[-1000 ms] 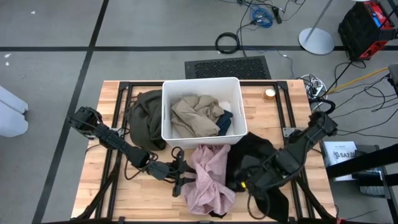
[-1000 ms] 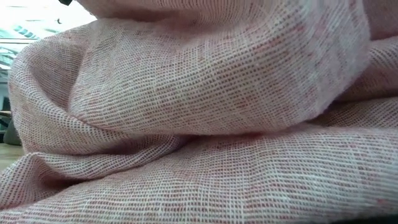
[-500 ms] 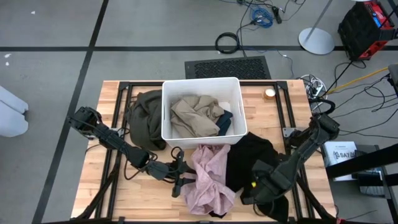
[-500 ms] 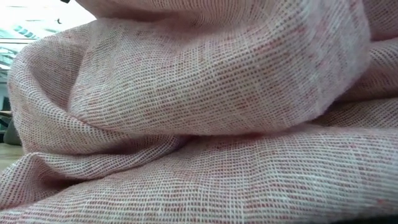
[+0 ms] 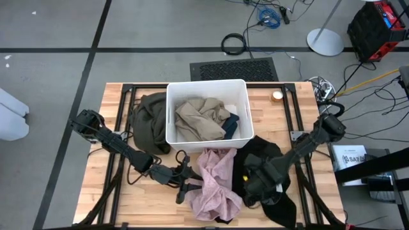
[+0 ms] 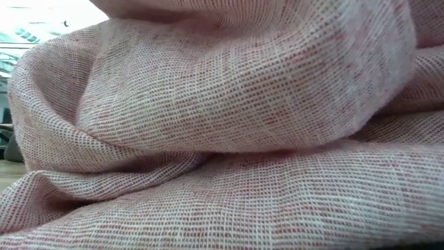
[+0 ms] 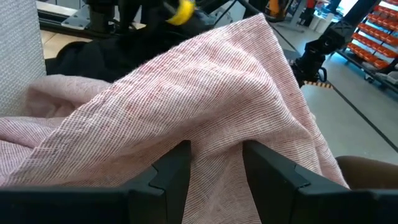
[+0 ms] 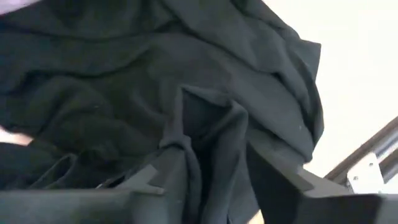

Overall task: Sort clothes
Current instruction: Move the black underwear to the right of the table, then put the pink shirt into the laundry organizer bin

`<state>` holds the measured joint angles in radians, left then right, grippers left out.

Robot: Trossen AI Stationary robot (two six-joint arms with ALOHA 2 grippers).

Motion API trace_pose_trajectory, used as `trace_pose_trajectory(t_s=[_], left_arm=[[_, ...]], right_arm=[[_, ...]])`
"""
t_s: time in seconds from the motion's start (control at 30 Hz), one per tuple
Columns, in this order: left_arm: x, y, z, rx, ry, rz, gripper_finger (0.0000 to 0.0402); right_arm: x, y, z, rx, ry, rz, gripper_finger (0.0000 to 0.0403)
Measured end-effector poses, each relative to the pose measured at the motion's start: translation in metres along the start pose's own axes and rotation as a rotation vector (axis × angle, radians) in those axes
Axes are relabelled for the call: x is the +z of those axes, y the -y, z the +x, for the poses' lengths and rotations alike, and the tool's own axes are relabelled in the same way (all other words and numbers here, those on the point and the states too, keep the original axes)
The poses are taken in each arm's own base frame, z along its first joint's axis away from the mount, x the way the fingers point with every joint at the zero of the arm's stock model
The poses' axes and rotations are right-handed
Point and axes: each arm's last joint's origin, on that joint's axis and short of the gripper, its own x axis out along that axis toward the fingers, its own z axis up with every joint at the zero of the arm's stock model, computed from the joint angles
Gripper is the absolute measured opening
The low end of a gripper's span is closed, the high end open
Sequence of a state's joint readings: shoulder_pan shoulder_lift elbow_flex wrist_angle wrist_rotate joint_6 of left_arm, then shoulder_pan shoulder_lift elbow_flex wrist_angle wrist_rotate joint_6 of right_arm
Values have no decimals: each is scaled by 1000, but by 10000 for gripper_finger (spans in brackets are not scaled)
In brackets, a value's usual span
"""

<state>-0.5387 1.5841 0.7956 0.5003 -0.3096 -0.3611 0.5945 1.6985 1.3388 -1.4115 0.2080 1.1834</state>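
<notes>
High view shows you the left pincer point(image 5: 187, 186) at the pink garment's point(image 5: 216, 182) edge, fingers apart with a fold between them, and the right pincer point(image 5: 250, 182) low over the black garment point(image 5: 263, 155), fingers spread around a bunched fold. You also see beige point(image 5: 199, 119) and teal point(image 5: 231, 122) garments in the white bin point(image 5: 206, 88), olive garment point(image 5: 148, 120) beside it on the counter point(image 5: 115, 198); large letters are readable on the white box at the right.
</notes>
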Motion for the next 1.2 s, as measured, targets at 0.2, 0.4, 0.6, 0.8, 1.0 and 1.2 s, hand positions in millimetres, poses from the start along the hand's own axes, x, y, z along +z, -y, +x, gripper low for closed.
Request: trace_pose_trajectory(t_s=[0.2, 0.4, 0.6, 0.8, 1.0, 1.2], left_arm=[[-1, 2, -1, -7, -2, 2, 156], [-1, 2, -1, -6, -5, 4, 156], [-1, 2, -1, -5, -6, 5, 156], [-1, 2, -1, -5, -6, 8, 156], [-1, 2, -1, -6, -5, 13, 156], [-1, 2, -1, -6, -5, 13, 156]], right_arm=[[8, 6, 0, 46, -174, 58, 207], [17, 5, -35, 84, 40, 100, 208], [26, 1, -82, 235, 267, 100, 204], [26, 3, -101, 318, 247, 118, 205], [36, -19, -111, 502, 459, 159, 205], [47, -25, -115, 576, 551, 179, 206]])
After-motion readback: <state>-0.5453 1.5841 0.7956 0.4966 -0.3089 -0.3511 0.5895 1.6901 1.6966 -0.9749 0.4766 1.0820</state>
